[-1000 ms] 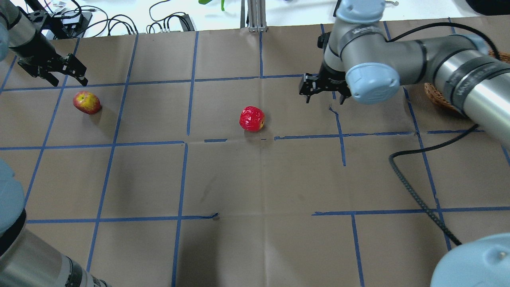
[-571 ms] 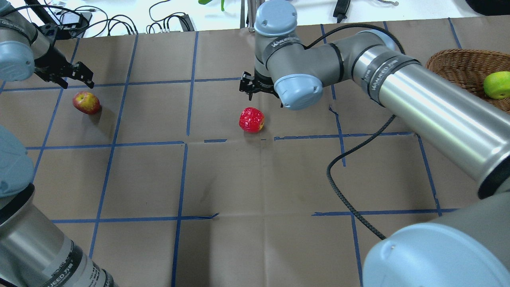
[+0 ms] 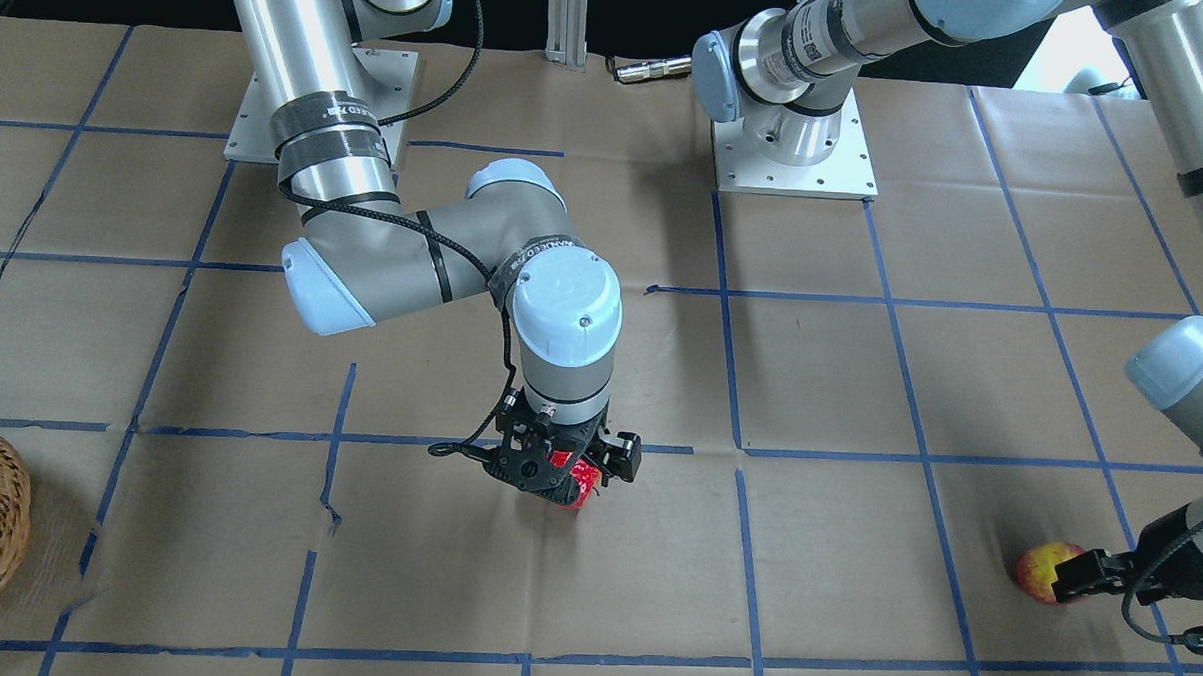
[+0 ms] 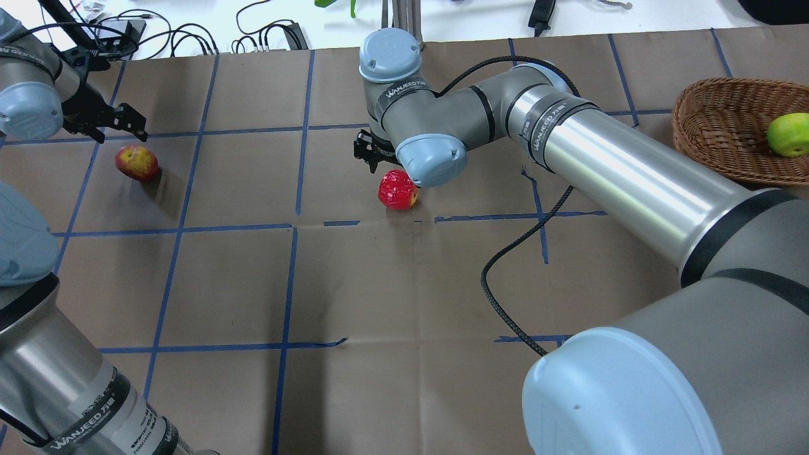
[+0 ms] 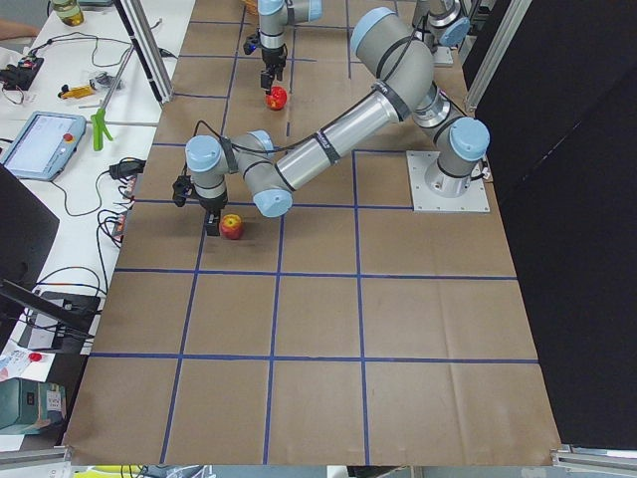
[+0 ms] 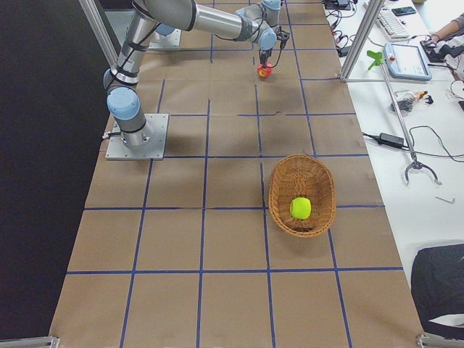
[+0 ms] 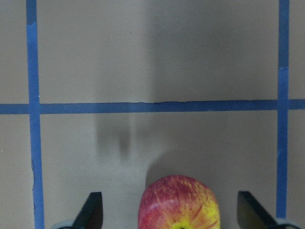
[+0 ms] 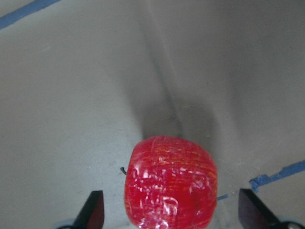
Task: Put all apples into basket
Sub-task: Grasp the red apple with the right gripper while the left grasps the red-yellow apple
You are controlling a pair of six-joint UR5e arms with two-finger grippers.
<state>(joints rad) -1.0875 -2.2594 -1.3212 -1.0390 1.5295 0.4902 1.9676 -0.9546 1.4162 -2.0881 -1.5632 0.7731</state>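
Right gripper (image 8: 174,211) is hanging over the glossy red apple (image 8: 170,183) near mid-table, jaws spread wide and holding nothing. One finger is showing on each side of the fruit, with bare paper between finger and skin. Left gripper (image 7: 172,211) is likewise standing wide and empty, bracketing the red-and-yellow apple (image 7: 178,204) toward the robot's left end of the table (image 4: 404,284). Neither pair of tips is yet reaching down to the fruit's widest level. The green apple (image 4: 787,134) is lying inside the basket (image 4: 701,104), which is sitting at the robot's right end, well apart from both loose apples.

Handling, as judged: each apple is looking light, rigid and round. The red one is shining as though waxed or wrapped, so it is likely slippery and prone to rolling if nudged off-centre. Hold is best taken across the widest girth, fingers on opposite flanks, avoiding the stem dimple. A grip taken high on the curve is risking the fruit squirting downward. Two apples are awaiting transfer.
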